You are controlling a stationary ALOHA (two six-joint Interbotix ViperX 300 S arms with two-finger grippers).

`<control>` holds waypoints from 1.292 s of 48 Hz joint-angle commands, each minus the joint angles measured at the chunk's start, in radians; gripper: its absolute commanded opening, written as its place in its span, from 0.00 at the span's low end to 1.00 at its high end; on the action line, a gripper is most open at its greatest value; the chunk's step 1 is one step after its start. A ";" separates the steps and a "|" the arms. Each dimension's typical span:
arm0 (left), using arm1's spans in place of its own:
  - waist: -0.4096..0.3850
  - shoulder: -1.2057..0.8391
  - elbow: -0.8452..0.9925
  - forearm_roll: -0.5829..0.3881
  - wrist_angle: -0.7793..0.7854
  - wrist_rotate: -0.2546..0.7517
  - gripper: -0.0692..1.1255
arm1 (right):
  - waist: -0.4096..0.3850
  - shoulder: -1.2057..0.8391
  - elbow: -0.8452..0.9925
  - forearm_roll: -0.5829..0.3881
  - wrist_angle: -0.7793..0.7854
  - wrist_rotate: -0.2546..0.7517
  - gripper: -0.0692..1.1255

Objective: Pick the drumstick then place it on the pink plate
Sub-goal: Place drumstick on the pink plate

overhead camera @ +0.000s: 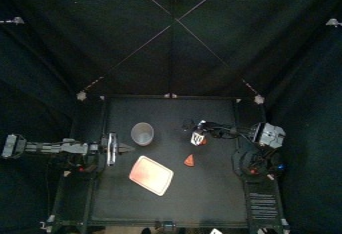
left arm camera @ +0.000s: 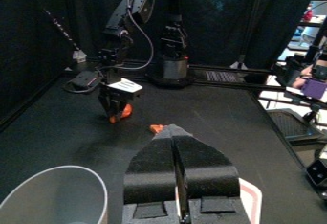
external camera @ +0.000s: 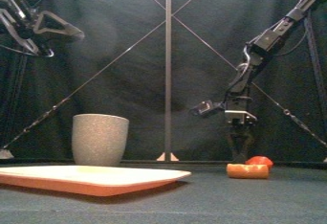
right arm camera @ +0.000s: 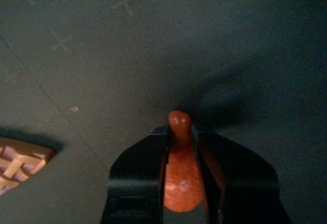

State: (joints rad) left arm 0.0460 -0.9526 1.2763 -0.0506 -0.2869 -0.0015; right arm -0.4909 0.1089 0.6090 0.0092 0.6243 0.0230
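Gripping the drumstick [right arm camera: 182, 175], the right gripper [right arm camera: 183, 140] has its two jaws closed to a narrow gap on the orange-red toy's thin part, and the thin end pokes out past the fingertips. We find this grip low over the black table [overhead camera: 214, 188], right of the middle and toward the back. We cannot tell whether the drumstick touches the tabletop. The pink tray [overhead camera: 154, 175] lies flat toward the front, left of the middle, well apart from the drumstick. A second small toy [overhead camera: 191, 161], orange and red, lies on the table between the gripper and the tray's right edge, near the tray but not touching it. The tall grey speckled cup [external camera: 99, 138] stands upright behind the tray. Bare tabletop lies open to the right of the second toy, as far as the right arm's base. The left gripper [left arm camera: 177, 137] hangs high over the table's left side, its jaws pressed together and empty.
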 commanded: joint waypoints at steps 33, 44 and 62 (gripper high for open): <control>0.002 0.005 -0.003 -0.018 -0.005 0.000 0.05 | 0.265 -0.049 -0.196 0.000 0.009 0.000 0.39; 0.008 0.005 0.000 -0.018 -0.005 0.002 0.05 | 0.426 0.025 -0.365 0.005 0.009 0.000 0.39; 0.015 0.005 0.014 -0.018 -0.005 0.002 0.05 | 0.569 0.244 -0.643 0.037 0.021 0.000 0.39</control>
State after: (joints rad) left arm 0.0583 -0.9526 1.3008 -0.0675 -0.2869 0.0000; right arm 0.0675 0.3574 0.0368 0.0383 0.6443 0.0230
